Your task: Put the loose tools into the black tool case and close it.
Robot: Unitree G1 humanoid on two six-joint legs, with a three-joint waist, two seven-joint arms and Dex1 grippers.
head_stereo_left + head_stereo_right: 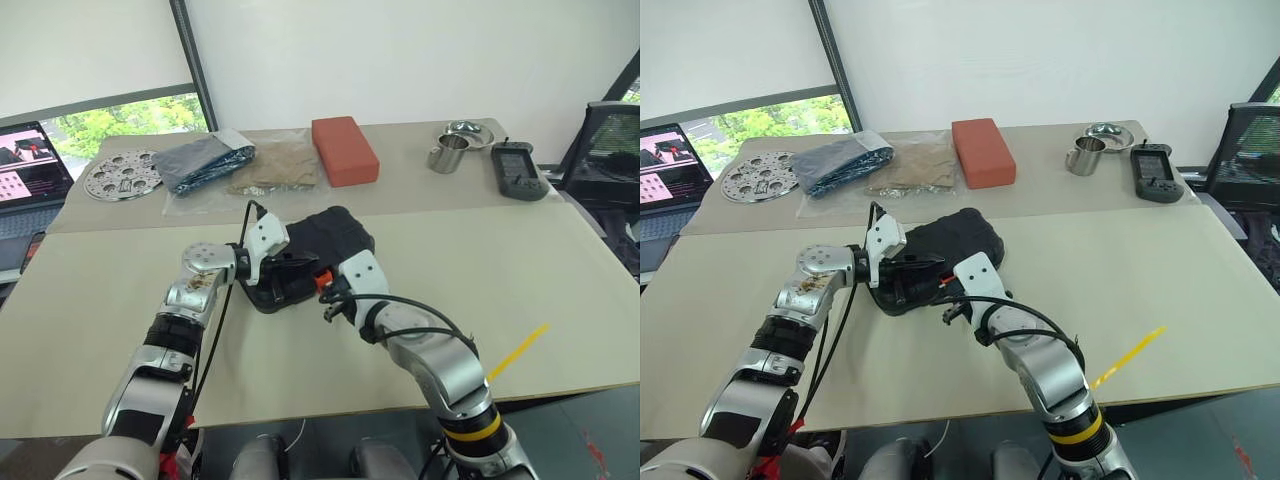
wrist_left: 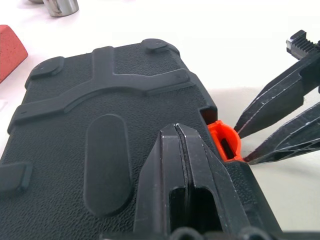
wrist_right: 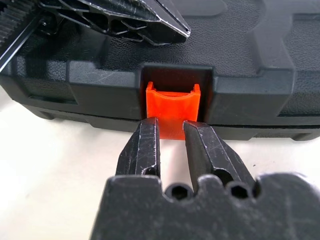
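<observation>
The black tool case (image 1: 310, 255), pebble-textured plastic with raised ribs, lay closed on the beige table (image 1: 520, 270). The left gripper (image 2: 177, 137), fingers pressed together, was rested on its lid. The right gripper (image 3: 171, 132), fingers slightly parted, was set against the smooth orange latch (image 3: 171, 107).

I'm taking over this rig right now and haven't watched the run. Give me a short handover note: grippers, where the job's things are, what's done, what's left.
Left gripper: shut, empty, fingertips resting on the lid of the black tool case just behind its front edge.
Right gripper: fingers slightly apart, tips at the orange latch on the case's front edge; whether it grips the latch I cannot tell.
Case: lid down, lying on the table in front of the robot. No loose tools lie on the table, so they are presumably inside.
Done: tools packed, lid lowered.
Left: press the latch home if it is not yet seated, then withdraw both arms.
</observation>
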